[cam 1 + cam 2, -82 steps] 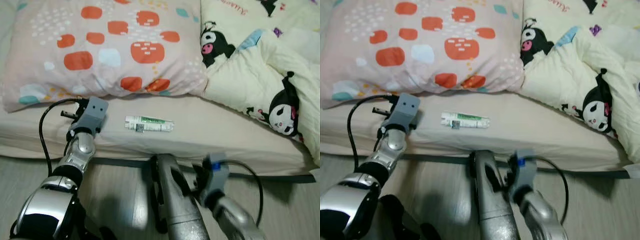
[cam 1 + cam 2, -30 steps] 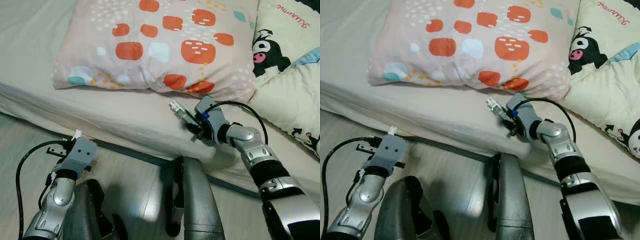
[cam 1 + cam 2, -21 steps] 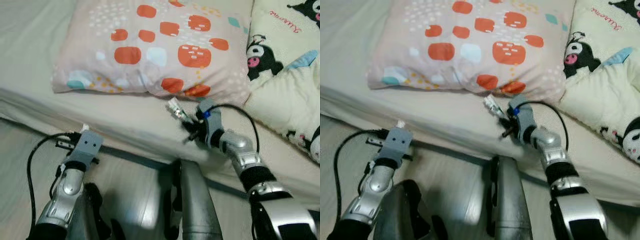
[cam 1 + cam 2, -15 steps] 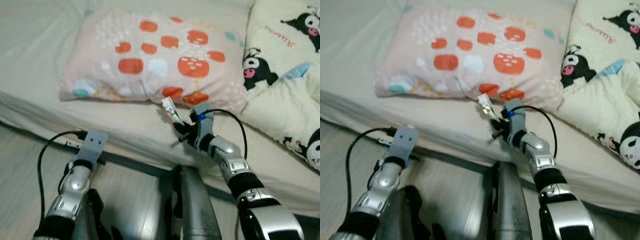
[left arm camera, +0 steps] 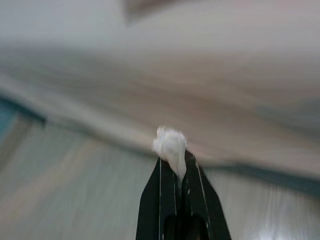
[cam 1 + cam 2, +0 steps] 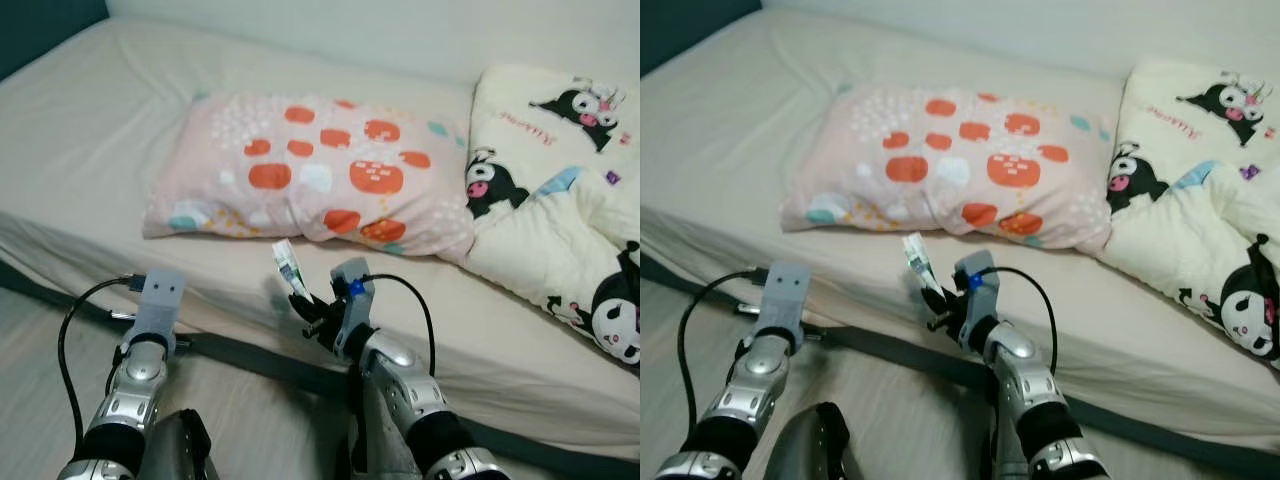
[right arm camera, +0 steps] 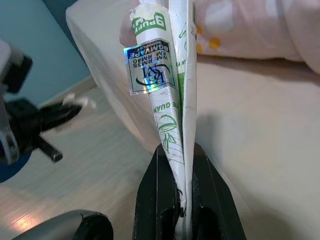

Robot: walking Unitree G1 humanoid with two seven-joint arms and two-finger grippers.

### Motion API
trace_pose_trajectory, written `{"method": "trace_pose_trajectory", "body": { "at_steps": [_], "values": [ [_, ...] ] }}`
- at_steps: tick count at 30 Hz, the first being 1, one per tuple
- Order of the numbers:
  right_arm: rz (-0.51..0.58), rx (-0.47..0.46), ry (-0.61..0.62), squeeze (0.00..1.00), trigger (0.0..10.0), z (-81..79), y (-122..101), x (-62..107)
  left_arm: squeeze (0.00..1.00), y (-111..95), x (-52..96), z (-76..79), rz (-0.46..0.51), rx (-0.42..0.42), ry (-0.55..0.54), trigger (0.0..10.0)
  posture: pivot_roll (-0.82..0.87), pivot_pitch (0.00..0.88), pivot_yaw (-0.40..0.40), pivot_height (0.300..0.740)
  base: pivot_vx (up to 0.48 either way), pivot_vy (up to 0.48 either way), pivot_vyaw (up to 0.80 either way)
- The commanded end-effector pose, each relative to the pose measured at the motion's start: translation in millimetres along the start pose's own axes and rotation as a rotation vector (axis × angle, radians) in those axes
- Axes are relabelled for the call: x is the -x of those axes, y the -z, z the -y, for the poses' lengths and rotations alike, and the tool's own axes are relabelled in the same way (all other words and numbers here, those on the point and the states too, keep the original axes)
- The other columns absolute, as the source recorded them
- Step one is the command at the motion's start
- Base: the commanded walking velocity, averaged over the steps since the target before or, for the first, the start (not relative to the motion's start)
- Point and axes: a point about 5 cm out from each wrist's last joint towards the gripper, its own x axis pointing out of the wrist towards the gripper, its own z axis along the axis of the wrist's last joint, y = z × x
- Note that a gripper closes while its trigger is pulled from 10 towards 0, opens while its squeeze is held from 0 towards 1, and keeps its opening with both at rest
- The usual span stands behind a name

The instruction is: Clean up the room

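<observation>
A flat white tube with green print (image 7: pixel 167 90) is clamped between the black fingers of the right end effector (image 6: pixel 308 306) and held upright above the edge of the beige bed (image 6: pixel 90 190), near a pink pillow with orange patches (image 6: pixel 320 180). A small white wad (image 5: pixel 170 145) is pinched in the closed left end effector (image 5: pixel 177 172), over the wooden floor (image 6: pixel 880 420).

Your robot's two arms are polished silver with dark bands at the joints. Each wrist carries a boxy grey camera housing; the one above the right claw (image 6: pixel 305 303) shows a small blue light. A black cable loops from each housing back along its forearm. The left claw (image 5: pixel 176 160) has two long, slim black fingers, and the right claw's fingers are the same matte black.
</observation>
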Motion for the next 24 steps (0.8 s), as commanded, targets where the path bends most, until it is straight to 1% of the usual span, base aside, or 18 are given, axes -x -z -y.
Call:
{"method": "trace_pose_trajectory", "body": {
  "at_steps": [1,3,4,7,8,9,10,11,12,14,16,17,18,19,20,21,23,24],
  "values": [
    [0.001,-0.014,0.000,0.00,0.0,-2.1,1.7,0.8,0.00,10.8,1.9,-5.0,-0.042,0.008,-0.016,10.0,-0.10,0.101,-0.017,0.517,-0.480,0.000,0.00],
    [-0.008,-0.009,0.006,0.00,0.0,0.6,0.7,1.3,0.00,18.9,4.4,-1.3,-0.063,0.028,-0.011,10.0,-0.09,0.092,-0.022,0.527,0.000,0.000,0.00],
    [-0.008,-0.009,0.006,0.00,0.0,0.6,0.7,1.3,0.00,18.9,4.4,-1.3,-0.063,0.028,-0.011,10.0,-0.09,0.092,-0.022,0.527,0.000,0.000,0.00],
    [-0.046,0.018,0.025,0.00,0.0,5.2,4.2,3.4,0.00,30.9,8.1,6.5,-0.107,0.037,0.017,10.0,-0.09,0.085,-0.026,0.537,0.000,0.000,0.00],
    [-0.046,0.018,0.025,0.00,0.0,5.2,4.2,3.4,0.00,30.9,8.1,6.5,-0.107,0.037,0.017,10.0,-0.09,0.085,-0.026,0.537,0.000,0.000,0.00],
    [-0.087,0.040,0.052,0.00,0.0,9.5,10.3,6.0,0.00,40.7,11.5,11.2,-0.151,0.053,0.041,10.0,-0.09,0.081,-0.028,0.542,0.000,0.000,0.00],
    [-0.124,0.061,0.075,0.00,0.0,13.1,16.1,8.7,0.00,48.9,14.7,15.3,-0.196,0.098,0.064,10.0,-0.09,0.081,-0.029,0.547,0.000,0.000,0.00],
    [-0.124,0.061,0.075,0.00,0.0,13.1,16.1,8.7,0.00,48.9,14.7,15.3,-0.196,0.098,0.064,10.0,-0.09,0.081,-0.029,0.547,0.000,0.000,0.00],
    [-0.150,0.075,0.090,0.00,0.0,15.7,20.5,11.0,0.00,54.4,17.1,18.0,-0.227,0.141,0.077,10.0,-0.09,0.081,-0.029,0.552,0.000,0.000,0.00],
    [-0.150,0.075,0.090,0.00,0.0,15.7,20.5,11.0,0.00,54.4,17.1,18.0,-0.227,0.141,0.077,10.0,-0.09,0.081,-0.029,0.552,0.000,0.000,0.00],
    [-0.241,0.097,0.162,0.00,0.0,26.6,37.9,24.0,0.00,77.7,28.6,21.7,-0.345,0.219,0.090,10.0,-0.09,0.076,-0.026,0.562,0.000,0.000,0.00],
    [-0.241,0.097,0.162,0.00,0.0,26.6,37.9,24.0,0.00,77.7,28.6,21.7,-0.345,0.219,0.090,10.0,-0.09,0.076,-0.026,0.562,0.000,0.000,0.00],
    [-0.291,0.107,0.206,0.00,0.0,32.7,47.0,32.0,0.00,88.7,35.3,22.9,-0.395,0.239,0.094,10.0,-0.09,0.075,-0.026,0.567,0.000,0.000,0.00],
    [-0.291,0.107,0.206,0.00,0.0,32.7,47.0,32.0,0.00,88.7,35.3,22.9,-0.395,0.239,0.094,10.0,-0.09,0.075,-0.026,0.567,0.000,0.000,0.00],
    [-0.338,0.116,0.247,0.00,0.0,38.3,55.6,40.3,0.00,101.5,43.9,24.3,-0.454,0.237,0.099,10.0,-0.10,0.076,-0.026,0.572,0.000,0.000,0.00],
    [-0.338,0.116,0.247,0.00,0.0,38.3,55.6,40.3,0.00,101.5,43.9,24.3,-0.454,0.237,0.099,10.0,-0.10,0.076,-0.026,0.572,0.000,0.000,0.00],
    [-0.401,0.123,0.311,0.00,0.0,45.0,68.4,53.7,0.00,127.4,64.3,25.8,-0.559,0.191,0.120,10.0,-0.11,0.070,-0.024,0.582,0.000,0.000,0.00],
    [-0.401,0.123,0.311,0.00,0.0,45.0,68.4,53.7,0.00,127.4,64.3,25.8,-0.559,0.191,0.120,10.0,-0.11,0.070,-0.024,0.582,0.000,0.000,0.00]
  ]
}}
